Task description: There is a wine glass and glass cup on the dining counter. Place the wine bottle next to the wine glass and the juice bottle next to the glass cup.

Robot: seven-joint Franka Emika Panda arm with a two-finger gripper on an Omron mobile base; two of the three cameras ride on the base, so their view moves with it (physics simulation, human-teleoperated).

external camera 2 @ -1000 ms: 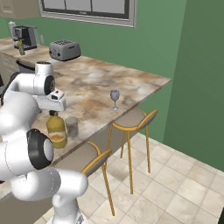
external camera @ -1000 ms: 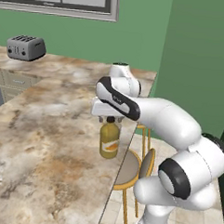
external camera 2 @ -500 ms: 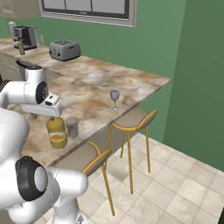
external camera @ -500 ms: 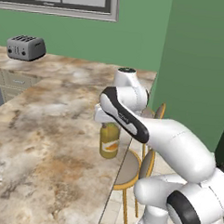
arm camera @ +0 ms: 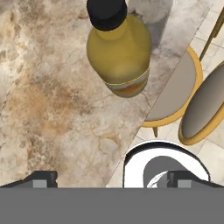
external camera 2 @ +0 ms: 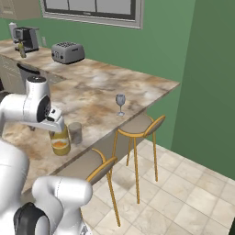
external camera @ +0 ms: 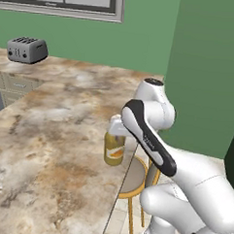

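Hand view: juice bottle [arm camera: 119,52] stands on the dining counter [arm camera: 48,109] near its edge, just beside the glass cup [external camera 2: 75,133]; gripper [arm camera: 111,179] jaws wide apart, empty. A stray nudge could topple it floorward.

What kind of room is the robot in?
It looks like a kitchen with a place to sit and eat. There is a toaster and a coffee maker on the long stone counter, and stools tucked under its edge.
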